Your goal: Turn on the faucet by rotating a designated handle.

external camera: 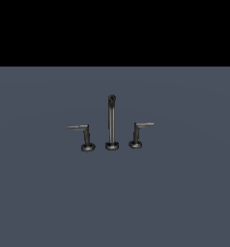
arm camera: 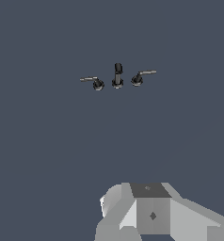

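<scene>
The faucet stands small and dark on the grey floor: a tall thin spout [external camera: 111,123] with an L-shaped lever handle on each side. The handle [external camera: 142,130] with the slightly shorter, pale-topped lever is at the exterior view's right. Its twin [external camera: 81,134] with the longer lever is at the left. In the wrist view the spout [arm camera: 117,75], the handle [arm camera: 143,76] and the twin [arm camera: 92,82] show far ahead. Only grey parts of my gripper [arm camera: 151,212] show at the picture's edge, well short of the faucet. Its fingers are not distinguishable. The arm is out of the exterior view.
A flat, plain blue-grey floor [external camera: 115,202] spreads all around the faucet. The upper part of the exterior view is black background.
</scene>
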Robot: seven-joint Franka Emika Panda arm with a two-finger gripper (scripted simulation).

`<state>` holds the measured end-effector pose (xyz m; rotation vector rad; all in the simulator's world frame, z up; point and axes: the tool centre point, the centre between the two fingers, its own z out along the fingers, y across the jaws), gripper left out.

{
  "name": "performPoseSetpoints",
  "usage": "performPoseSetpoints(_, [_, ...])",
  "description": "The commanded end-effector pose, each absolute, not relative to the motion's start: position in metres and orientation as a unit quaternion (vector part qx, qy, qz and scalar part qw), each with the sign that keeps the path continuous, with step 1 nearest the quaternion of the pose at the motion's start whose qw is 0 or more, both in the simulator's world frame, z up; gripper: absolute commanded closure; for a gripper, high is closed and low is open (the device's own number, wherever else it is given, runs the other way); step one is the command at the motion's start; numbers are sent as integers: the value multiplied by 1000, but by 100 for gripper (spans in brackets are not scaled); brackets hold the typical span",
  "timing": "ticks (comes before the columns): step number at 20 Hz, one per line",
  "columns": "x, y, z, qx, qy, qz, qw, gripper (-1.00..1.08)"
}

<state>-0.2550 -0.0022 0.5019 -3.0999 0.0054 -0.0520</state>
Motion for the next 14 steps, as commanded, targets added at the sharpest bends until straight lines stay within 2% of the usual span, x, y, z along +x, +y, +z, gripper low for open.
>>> performPoseSetpoints(1, [-255,-2,502,-1000,2,-17,21,108])
performPoseSetpoints(14, [-230,7,471,-998,57,-16,20,108])
